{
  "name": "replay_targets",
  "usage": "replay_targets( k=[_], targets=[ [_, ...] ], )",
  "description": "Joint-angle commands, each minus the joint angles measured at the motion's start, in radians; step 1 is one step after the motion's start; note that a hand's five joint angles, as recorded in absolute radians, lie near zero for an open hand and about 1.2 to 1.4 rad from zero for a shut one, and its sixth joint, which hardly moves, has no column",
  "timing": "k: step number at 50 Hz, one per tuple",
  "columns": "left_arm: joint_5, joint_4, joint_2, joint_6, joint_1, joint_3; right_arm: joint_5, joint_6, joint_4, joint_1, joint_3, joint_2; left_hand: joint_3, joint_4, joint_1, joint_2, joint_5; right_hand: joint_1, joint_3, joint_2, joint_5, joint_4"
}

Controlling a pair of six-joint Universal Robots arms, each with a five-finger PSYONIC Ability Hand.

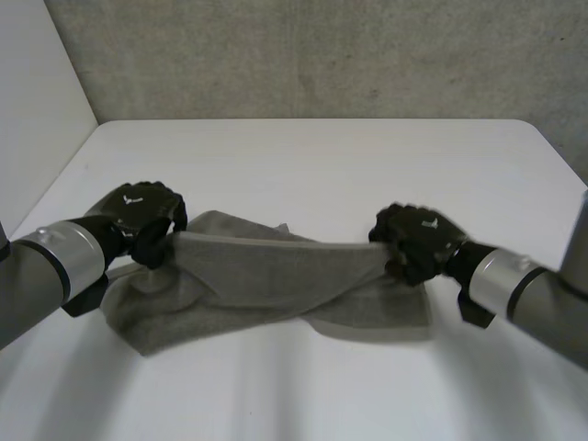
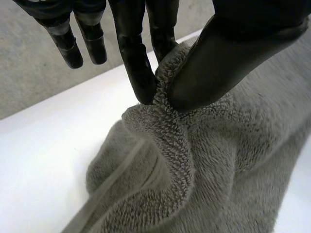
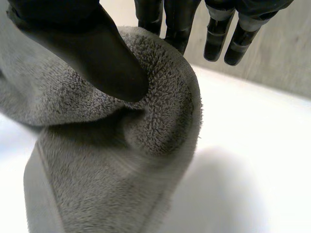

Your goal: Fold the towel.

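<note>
The left hand [image 1: 140, 217] and right hand [image 1: 415, 241] each pinched an end of the grey towel [image 1: 266, 285], stretched between them, its lower part resting on the white surface [image 1: 322, 165].

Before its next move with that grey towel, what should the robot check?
1. Left hand pinches a towel edge between thumb and fingers: ok.
2. Right hand pinches the other end likewise: ok.
3. Lifted edge stretched straight between the hands: ok.
4. Towel beneath lies smooth: not ok, rumpled.
5. Lower corners aligned: cannot tell.
6. Bare table beyond the towel: ok.
</note>
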State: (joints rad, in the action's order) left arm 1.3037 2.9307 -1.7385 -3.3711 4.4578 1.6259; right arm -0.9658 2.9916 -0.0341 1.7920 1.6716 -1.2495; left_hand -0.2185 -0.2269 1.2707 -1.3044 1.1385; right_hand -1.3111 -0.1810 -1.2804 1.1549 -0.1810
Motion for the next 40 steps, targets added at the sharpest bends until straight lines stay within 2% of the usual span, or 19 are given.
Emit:
replay_targets(
  k=[1, 6, 8, 9, 11, 12, 13, 15, 17, 18, 19, 21, 23, 26, 28, 29, 31, 33, 40],
  targets=[
    [0.000, 0.004, -0.016, -0.010, -0.009, -0.007, 0.093, -0.105, 0.143, -0.011, -0.099, -0.028, 0.044, 0.052, 0.076, -0.042, 0.034, -0.085, 0.007, -0.116, 0.067, 0.006],
    [0.000, 0.028, -0.106, -0.036, -0.008, -0.130, 0.047, -0.195, 0.214, 0.061, -0.314, 0.108, 0.044, 0.052, 0.111, -0.077, 0.069, -0.085, 0.007, -0.116, 0.067, 0.006],
    [0.005, 0.040, -0.146, -0.042, -0.009, -0.196, -0.023, -0.250, 0.269, 0.104, -0.518, 0.200, 0.044, 0.052, 0.125, -0.092, 0.083, -0.085, 0.007, -0.116, 0.067, 0.006],
    [0.008, 0.051, -0.176, -0.037, -0.014, -0.269, -0.024, -0.250, 0.269, 0.104, -0.520, 0.200, 0.044, 0.052, 0.126, -0.092, 0.083, -0.085, 0.007, -0.116, 0.067, 0.006],
    [0.015, 0.062, -0.196, -0.030, -0.017, -0.344, -0.111, -0.301, 0.273, 0.124, -0.739, 0.228, 0.044, 0.052, 0.126, -0.092, 0.083, -0.085, 0.007, -0.116, 0.067, 0.006],
    [0.035, 0.086, -0.203, -0.018, -0.020, -0.413, -0.111, -0.301, 0.273, 0.124, -0.740, 0.228, 0.044, 0.052, 0.126, -0.092, 0.083, -0.085, 0.007, -0.116, 0.067, 0.006],
    [0.035, 0.087, -0.203, -0.018, -0.020, -0.414, -0.161, -0.307, 0.252, 0.135, -0.833, 0.223, 0.044, 0.052, 0.126, -0.092, 0.083, -0.085, 0.007, -0.116, 0.067, 0.006],
    [0.063, 0.137, -0.200, 0.002, -0.020, -0.471, -0.209, -0.298, 0.205, 0.145, -0.910, 0.213, 0.044, 0.052, 0.126, -0.092, 0.083, -0.085, 0.007, -0.116, 0.067, 0.006],
    [0.109, 0.293, -0.173, 0.056, -0.023, -0.532, -0.249, -0.281, 0.123, 0.150, -0.944, 0.186, 0.044, 0.052, 0.126, -0.092, 0.083, -0.085, 0.007, -0.116, 0.067, 0.006],
    [0.109, 0.294, -0.173, 0.056, -0.023, -0.532, -0.276, -0.257, 0.032, 0.148, -0.937, 0.145, 0.044, 0.052, 0.126, -0.092, 0.083, -0.085, 0.007, -0.116, 0.067, 0.006],
    [0.115, 0.371, -0.121, 0.079, -0.025, -0.535, -0.295, -0.226, -0.046, 0.145, -0.906, 0.087, 0.044, 0.052, 0.126, -0.092, 0.083, -0.085, 0.007, -0.116, 0.067, 0.006],
    [0.112, 0.438, -0.047, 0.094, -0.023, -0.534, -0.289, -0.205, -0.093, 0.136, -0.864, 0.021, 0.044, 0.052, 0.126, -0.092, 0.083, -0.085, 0.007, -0.116, 0.067, 0.006],
    [0.100, 0.491, 0.049, 0.098, -0.008, -0.517, -0.272, -0.191, -0.098, 0.132, -0.816, -0.029, 0.044, 0.052, 0.126, -0.092, 0.083, -0.085, 0.007, -0.116, 0.067, 0.006],
    [0.080, 0.489, 0.067, 0.098, -0.003, -0.500, -0.217, -0.190, -0.107, 0.121, -0.704, -0.077, 0.044, 0.052, 0.126, -0.092, 0.083, -0.085, 0.007, -0.116, 0.067, 0.006],
    [-0.006, 0.489, 0.077, 0.096, 0.017, -0.407, -0.182, -0.201, -0.107, 0.113, -0.625, -0.102, 0.044, 0.052, 0.126, -0.092, 0.083, -0.085, 0.007, -0.116, 0.067, 0.006],
    [-0.006, 0.489, 0.077, 0.096, 0.017, -0.406, -0.151, -0.229, -0.106, 0.112, -0.539, -0.143, 0.044, 0.052, 0.126, -0.092, 0.083, -0.085, 0.007, -0.116, 0.067, 0.006],
    [-0.049, 0.489, 0.083, 0.094, 0.025, -0.340, -0.151, -0.229, -0.106, 0.112, -0.538, -0.143, 0.044, 0.052, 0.126, -0.092, 0.083, -0.085, 0.007, -0.116, 0.067, 0.006],
    [-0.081, 0.492, 0.082, 0.093, 0.025, -0.249, -0.130, -0.327, -0.107, 0.099, -0.358, -0.172, 0.044, 0.052, 0.126, -0.092, 0.083, -0.085, 0.007, -0.116, 0.067, 0.006],
    [-0.107, 0.518, 0.057, 0.038, 0.025, 0.107, -0.107, -0.506, -0.119, 0.040, -0.074, -0.176, 0.044, 0.052, 0.126, -0.092, 0.083, -0.085, 0.007, -0.116, 0.067, 0.006]
  ],
)
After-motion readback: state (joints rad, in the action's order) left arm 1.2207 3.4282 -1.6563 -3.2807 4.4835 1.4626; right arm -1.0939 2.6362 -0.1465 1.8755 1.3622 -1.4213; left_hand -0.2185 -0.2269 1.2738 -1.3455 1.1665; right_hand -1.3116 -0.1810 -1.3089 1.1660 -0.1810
